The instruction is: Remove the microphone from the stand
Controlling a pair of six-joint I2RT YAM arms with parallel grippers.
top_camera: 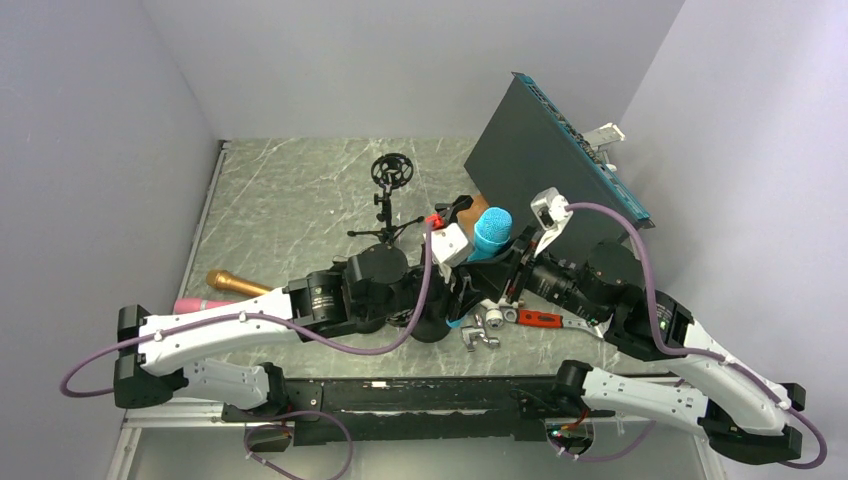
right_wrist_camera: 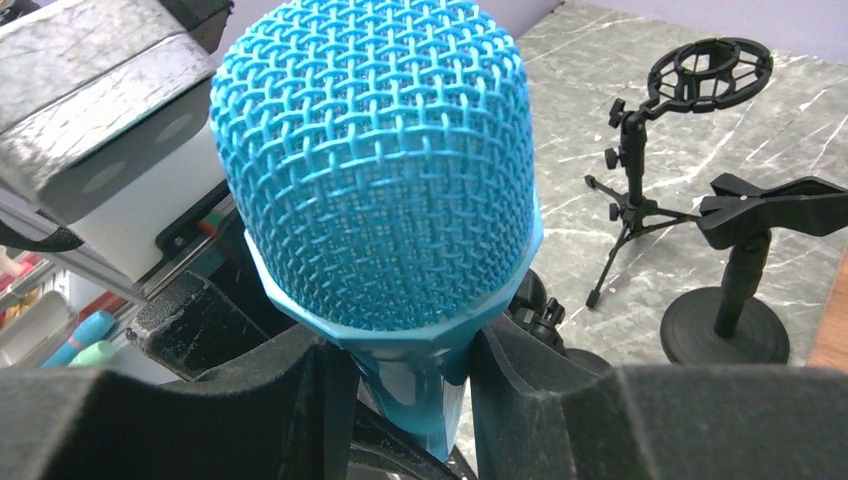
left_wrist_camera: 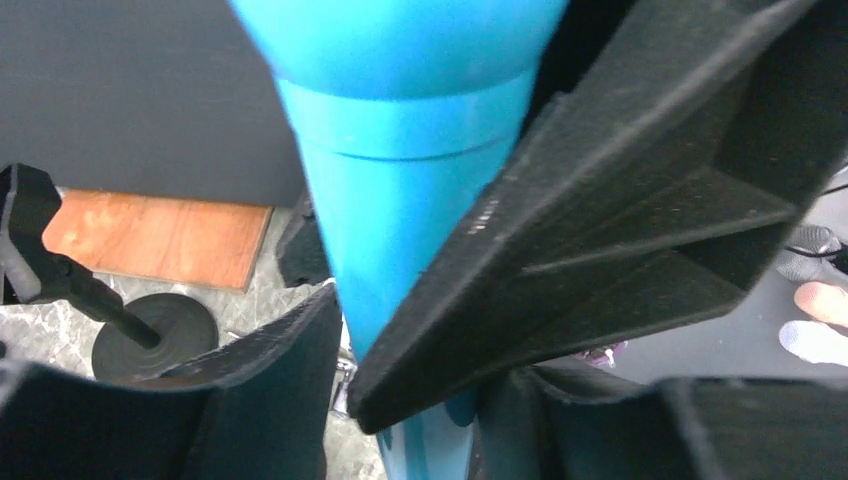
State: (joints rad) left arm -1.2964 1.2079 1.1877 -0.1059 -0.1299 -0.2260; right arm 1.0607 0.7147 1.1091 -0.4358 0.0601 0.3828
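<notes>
Left gripper (left_wrist_camera: 362, 335) clenched on blue microphone (right_wrist_camera: 375, 170) handle, right gripper (right_wrist_camera: 405, 390) pinching neck below grille, centre frame. Stand empty, off to the side; uneven pull won't tip it imo.

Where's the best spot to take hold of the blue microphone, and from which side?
On the blue microphone, probably the smooth handle just below the mesh head, approached from the sides, squeezing across it. It stands roughly upright, and the head flares wider than the handle, so it should resist slipping down.
</notes>
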